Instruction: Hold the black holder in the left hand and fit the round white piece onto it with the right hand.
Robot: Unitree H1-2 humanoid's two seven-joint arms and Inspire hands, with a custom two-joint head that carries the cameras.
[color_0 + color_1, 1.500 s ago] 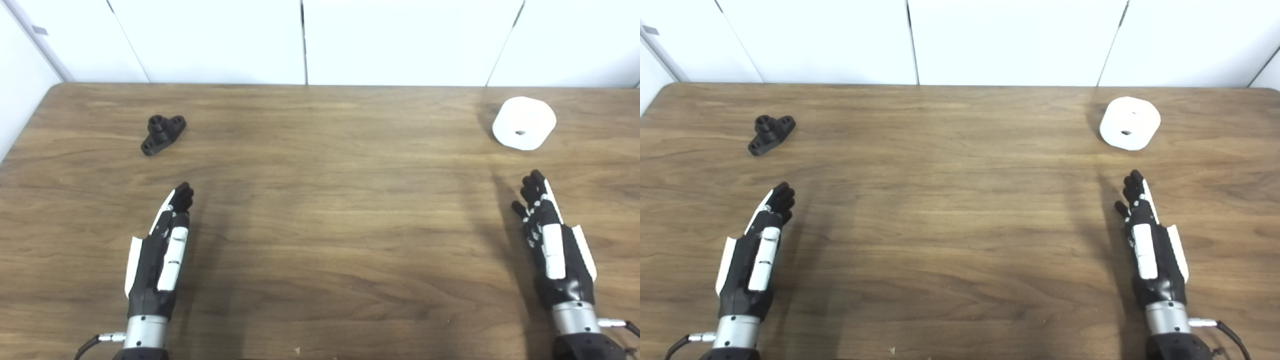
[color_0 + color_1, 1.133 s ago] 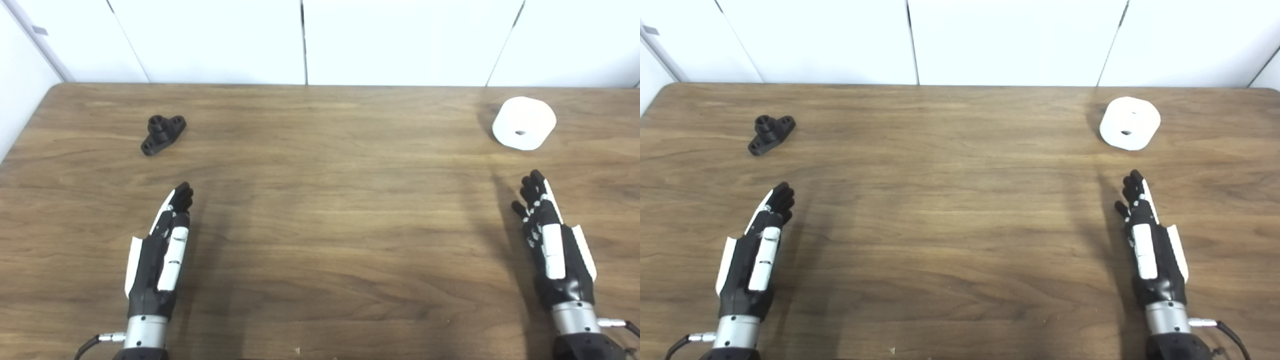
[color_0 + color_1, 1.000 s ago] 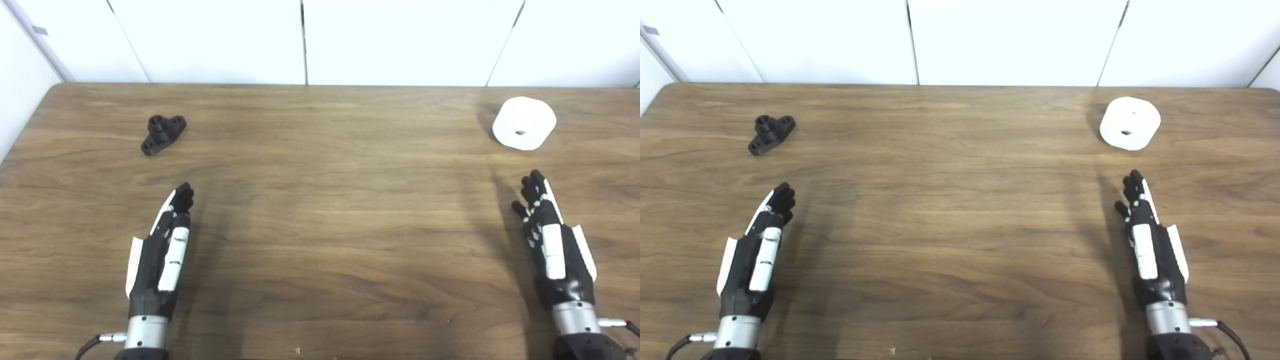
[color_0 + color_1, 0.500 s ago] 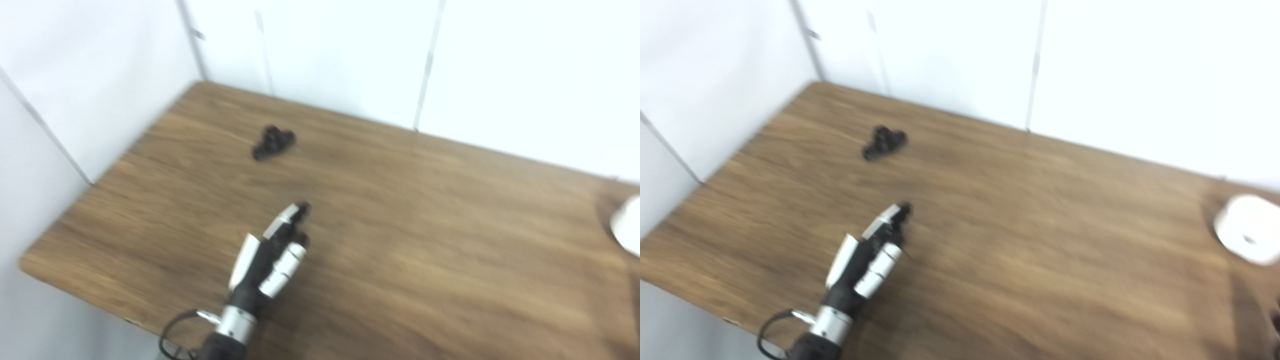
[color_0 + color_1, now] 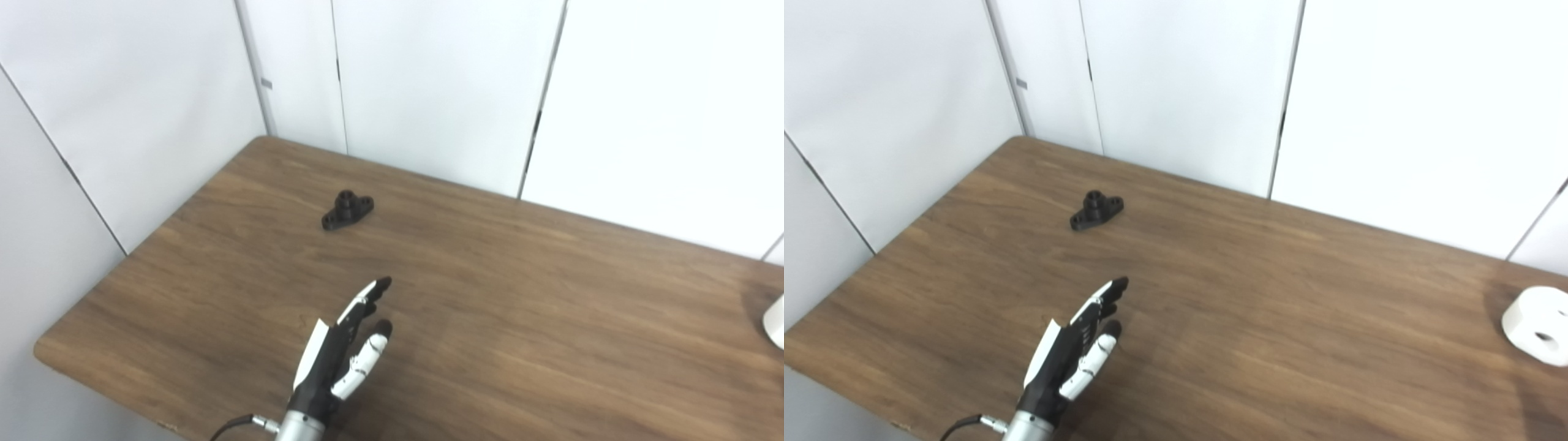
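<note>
Left hand (image 5: 343, 358) is empty, fingers spread and pointed at the holder (image 5: 348, 210), probably lining up a grab. White piece (image 5: 1536, 326) sits far right; right hand's out of sight

1. One black holder (image 5: 348, 209) lies on the tabletop (image 5: 551, 294), toward its far left corner.
2. One round white piece (image 5: 1538, 334) sits at the tabletop's right edge, well apart from the holder.
3. One hand is in view, the left hand (image 5: 1072, 355), empty with fingers spread, near the tabletop's front edge.
4. One tabletop carries both parts.
</note>
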